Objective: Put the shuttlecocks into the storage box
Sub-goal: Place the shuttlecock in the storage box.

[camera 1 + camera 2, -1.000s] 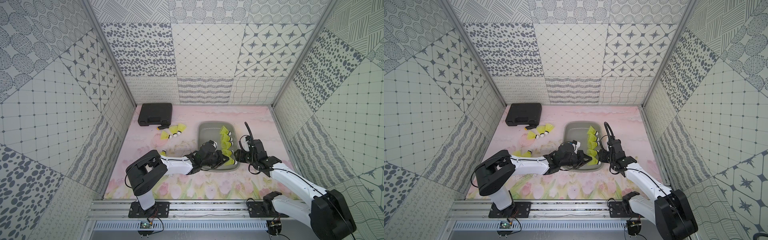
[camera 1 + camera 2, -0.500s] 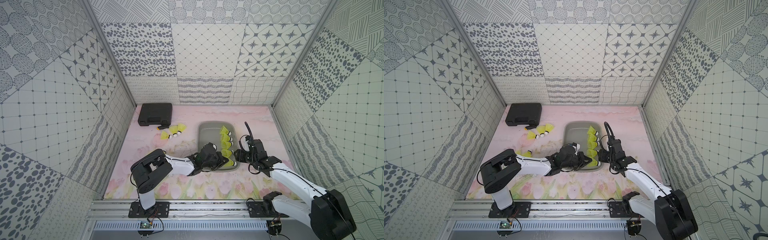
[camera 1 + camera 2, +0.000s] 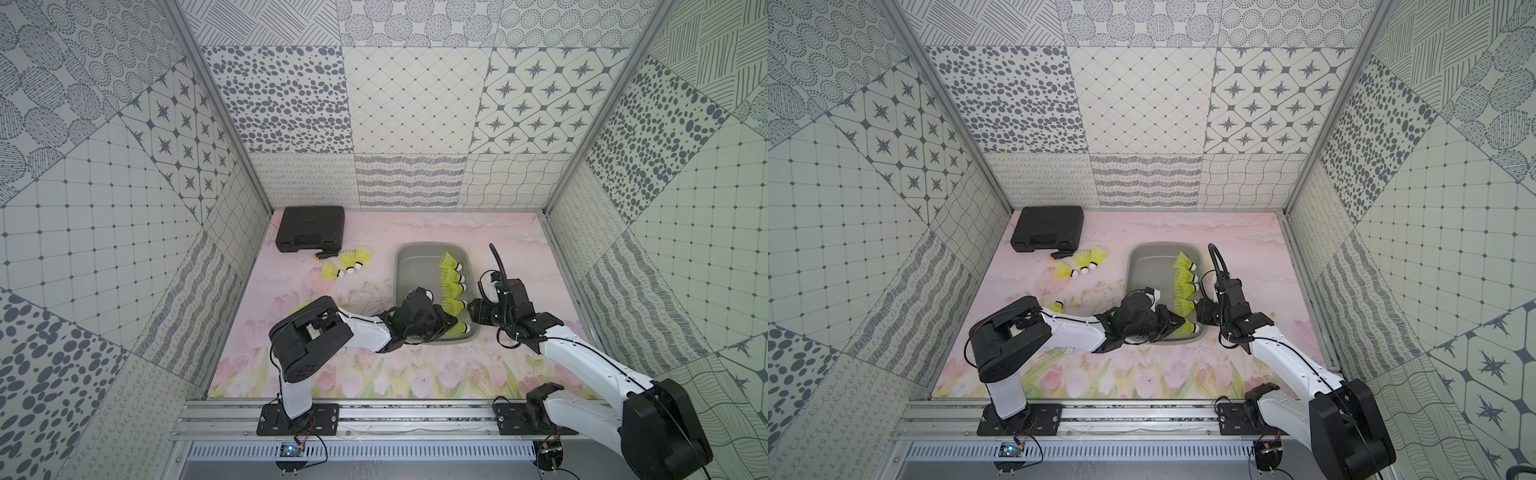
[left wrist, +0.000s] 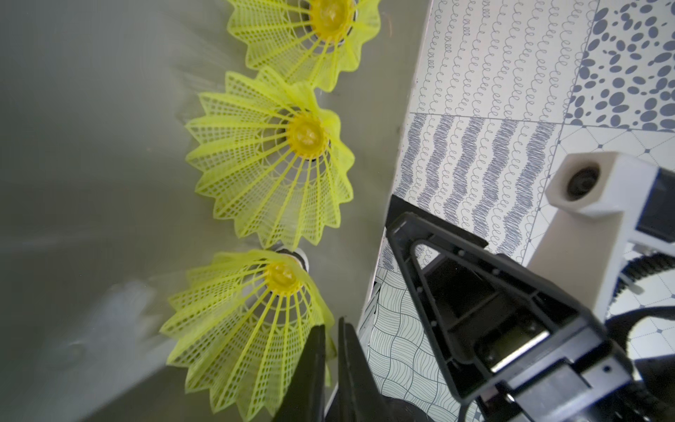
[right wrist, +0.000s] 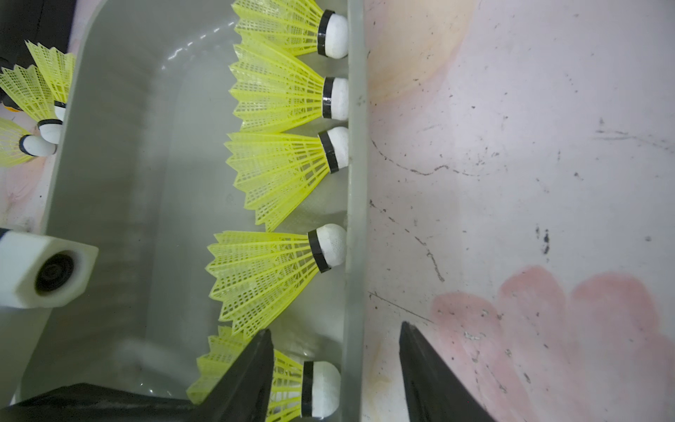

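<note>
Left wrist view: left fingers (image 4: 310, 380) barely parted at shuttlecock (image 4: 248, 329); right fingers (image 5: 244, 380) wide apart, empty.

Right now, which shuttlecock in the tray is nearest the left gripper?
The shuttlecock at the row's front end in the tray: its skirt sits at the left gripper; the other four lie farther back.

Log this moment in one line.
left gripper: at shuttlecock skirt, grip unclear | right gripper: open, straddling storage box wall | boxed shuttlecocks: five | loose shuttlecocks: five
</note>
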